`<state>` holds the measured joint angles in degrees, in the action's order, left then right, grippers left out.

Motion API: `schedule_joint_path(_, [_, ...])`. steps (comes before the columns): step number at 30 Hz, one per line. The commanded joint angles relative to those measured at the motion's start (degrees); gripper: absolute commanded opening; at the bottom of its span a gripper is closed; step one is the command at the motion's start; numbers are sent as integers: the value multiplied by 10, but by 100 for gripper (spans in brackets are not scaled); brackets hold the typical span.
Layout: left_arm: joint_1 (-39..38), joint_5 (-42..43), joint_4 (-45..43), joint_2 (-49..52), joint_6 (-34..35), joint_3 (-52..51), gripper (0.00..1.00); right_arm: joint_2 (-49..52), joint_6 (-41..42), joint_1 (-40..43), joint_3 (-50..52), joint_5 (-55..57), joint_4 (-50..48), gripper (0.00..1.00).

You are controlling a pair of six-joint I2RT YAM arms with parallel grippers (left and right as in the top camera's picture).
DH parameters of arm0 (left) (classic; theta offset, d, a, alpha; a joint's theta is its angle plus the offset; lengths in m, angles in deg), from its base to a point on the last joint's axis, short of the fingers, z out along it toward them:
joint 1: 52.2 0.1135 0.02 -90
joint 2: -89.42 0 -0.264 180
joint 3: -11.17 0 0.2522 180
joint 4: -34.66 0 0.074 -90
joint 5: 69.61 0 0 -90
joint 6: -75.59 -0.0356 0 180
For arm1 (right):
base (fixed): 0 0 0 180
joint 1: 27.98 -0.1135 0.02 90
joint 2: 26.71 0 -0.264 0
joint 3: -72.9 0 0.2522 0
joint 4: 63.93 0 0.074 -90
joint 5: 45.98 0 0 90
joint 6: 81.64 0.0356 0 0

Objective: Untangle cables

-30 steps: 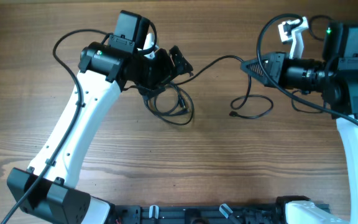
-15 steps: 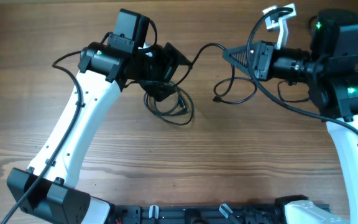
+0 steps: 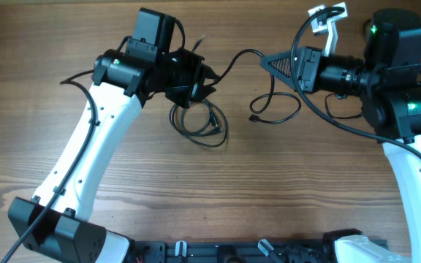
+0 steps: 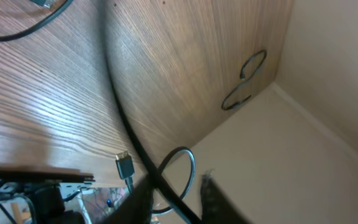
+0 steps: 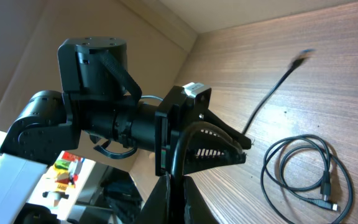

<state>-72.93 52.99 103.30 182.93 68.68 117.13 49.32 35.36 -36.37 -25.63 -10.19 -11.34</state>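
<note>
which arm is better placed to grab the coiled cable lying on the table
Left, likely: left gripper sits right beside the coiled cable; right gripper is farther off, apparently gripping another cable.

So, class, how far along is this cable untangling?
Done: one thin black cord's plug end hangs free above the brown wooden table, apart from the small black coil of cord. In hand: the right claw is shut on a black cord spanning to the left claw. Left: that coil, beside the left claw, is looped together, not yet separated.

Wood-grain table (image 3: 283, 197) with a coiled black cable (image 3: 214, 124) and, above it, a plug-ended cable (image 3: 254, 117) held up by a gripper
</note>
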Motion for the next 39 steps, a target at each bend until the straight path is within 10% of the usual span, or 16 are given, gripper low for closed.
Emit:
schedule_joint_path(1, [0, -23, 0, -7, -1, 9, 8, 2, 1, -3, -2, -12, -5, 4])
schedule_joint_path(5, [4, -27, 0, -7, -1, 9, 8, 2, 1, -3, -2, -12, -4, 4])
schedule_joint_path(7, [9, -26, 0, -7, -1, 9, 33, 2, 1, -3, -2, -12, -4, 4])
schedule_joint_path(10, [10, -26, 0, -7, -1, 9, 4, 2, 1, -3, -2, -12, -4, 4])
schedule_joint_path(16, [15, -70, 2, -7, -1, 9, 4, 2, 0, -3, -2, 43, 21, 5])
schedule_joint_path(21, [15, -104, 28, -7, -3, 8, 4, 2, 20, -3, -2, 387, 156, 86])
schedule_joint_path(23, [15, -104, 28, -7, -3, 8, 4, 2, 56, -3, -2, 462, 189, 99])
schedule_joint_path(39, [10, -153, -13, -6, 12, 8, 4, 44, -190, -75, 0, 288, 341, 100])
